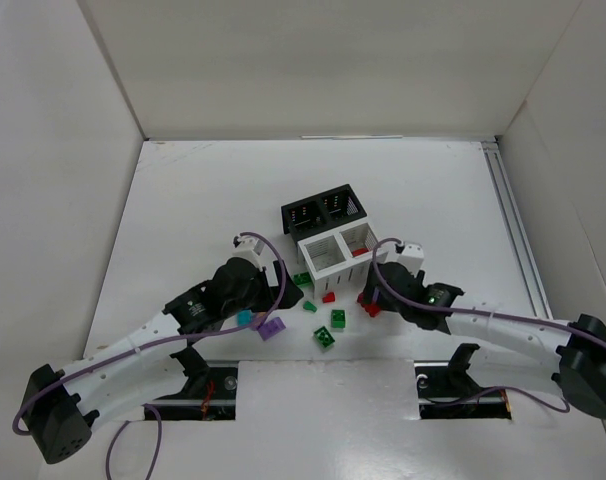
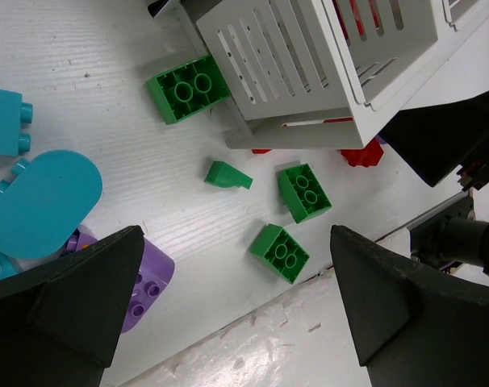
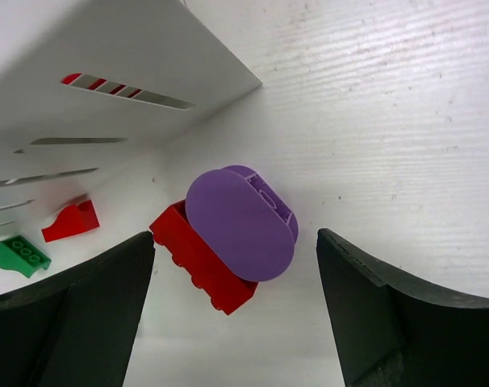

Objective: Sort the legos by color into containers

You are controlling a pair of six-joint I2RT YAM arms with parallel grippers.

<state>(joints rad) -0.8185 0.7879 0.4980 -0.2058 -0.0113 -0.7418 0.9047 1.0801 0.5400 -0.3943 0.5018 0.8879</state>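
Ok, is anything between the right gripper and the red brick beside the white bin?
Yes. A purple oval piece lies over the red brick, hiding part of it, right where the open right gripper is aimed. Nothing else visible stands in the way.

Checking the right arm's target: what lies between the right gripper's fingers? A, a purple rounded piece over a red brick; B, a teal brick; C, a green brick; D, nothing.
A: the right wrist view shows a purple rounded piece overlapping a red brick, between the fingers of the open right gripper.
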